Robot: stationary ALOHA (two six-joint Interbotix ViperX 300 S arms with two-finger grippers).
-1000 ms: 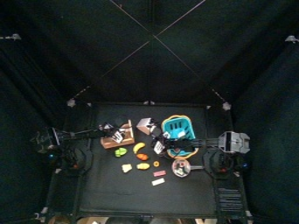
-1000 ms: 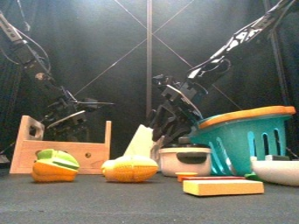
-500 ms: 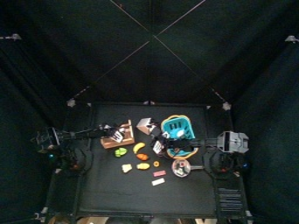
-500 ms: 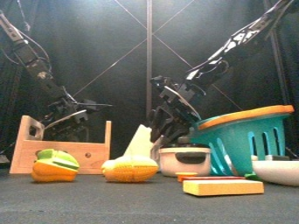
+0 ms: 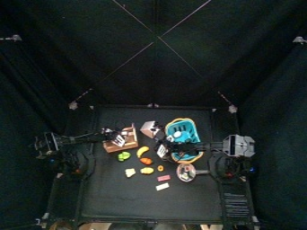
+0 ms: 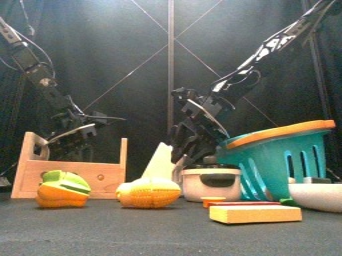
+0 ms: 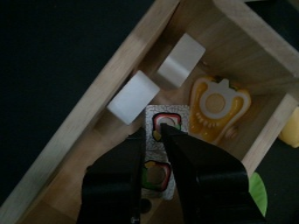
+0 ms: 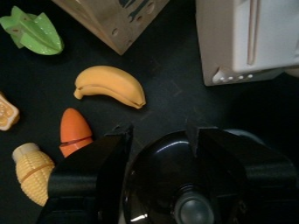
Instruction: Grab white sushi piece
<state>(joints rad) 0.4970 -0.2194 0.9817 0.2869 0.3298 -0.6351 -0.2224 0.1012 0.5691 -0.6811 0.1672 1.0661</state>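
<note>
The white sushi piece (image 7: 160,122), white-rimmed with a red and green centre, lies in the wooden tray (image 7: 111,87) beside two white blocks (image 7: 132,94) and a yellow piece (image 7: 214,105). My left gripper (image 7: 156,147) stands over it with its jaws partly open. It is at the tray in the top view (image 5: 120,137). My right gripper (image 8: 170,171) is open, its jaws wide apart above a pale pot with a black lid (image 8: 176,188). It hangs to the left of the teal basket (image 6: 283,155) in the front view (image 6: 194,122).
A banana (image 8: 111,86), a carrot (image 8: 73,128), a corn cob (image 8: 33,171) and a green star fruit (image 8: 31,31) lie near the pale pot. In the front view, a small bowl (image 6: 210,183), a flat orange block (image 6: 251,213) and toy fruits (image 6: 60,190) stand in front.
The left arm has shifted slightly to the left over the tray. The right arm has barely moved.
</note>
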